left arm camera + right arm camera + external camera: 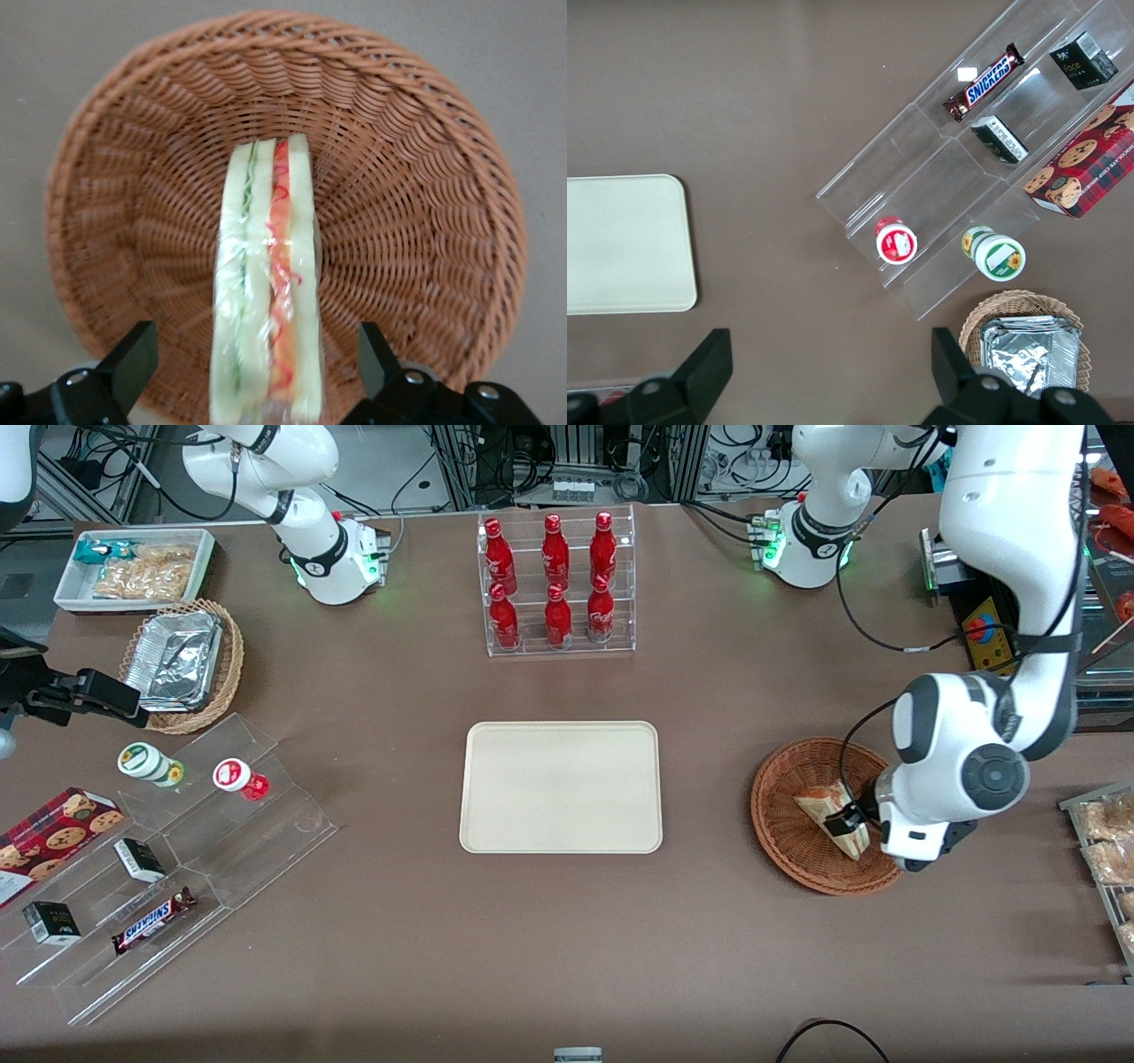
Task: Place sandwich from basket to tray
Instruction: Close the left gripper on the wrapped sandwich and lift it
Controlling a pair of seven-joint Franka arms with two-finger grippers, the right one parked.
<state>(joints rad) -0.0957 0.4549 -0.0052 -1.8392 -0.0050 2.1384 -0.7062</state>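
— Where's the sandwich (266, 283)?

— I see it on edge in the basket (784, 815), near the middle, toward the working arm's end. The tray (561, 786) sits well apart.

— And the gripper (257, 367)?

— It's over the basket, fingers (131, 359) spread wide either side of the sandwich, not touching. From the front my wrist hides part of the basket's edge.
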